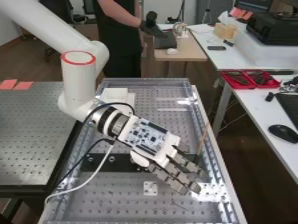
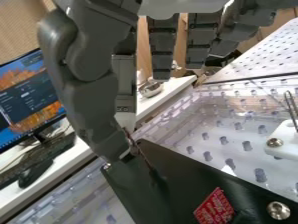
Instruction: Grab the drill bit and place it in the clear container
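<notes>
Loosely open hand (image 1: 157, 148), fingers nearly straight, thumb against the index finger; thumb tip near black plate (image 2: 179, 177)

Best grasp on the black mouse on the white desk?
I'd grip the mouse across its two long sides, near the middle, coming from above: it lies flat on the desk, longer than wide, with a smooth domed back.

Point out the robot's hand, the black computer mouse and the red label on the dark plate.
Hand (image 1: 150, 136): high view, on the back of its palm.
Computer mouse (image 1: 284, 133): high view, on its upper shell.
Red label (image 2: 215, 206): wrist view, around its middle.
</notes>
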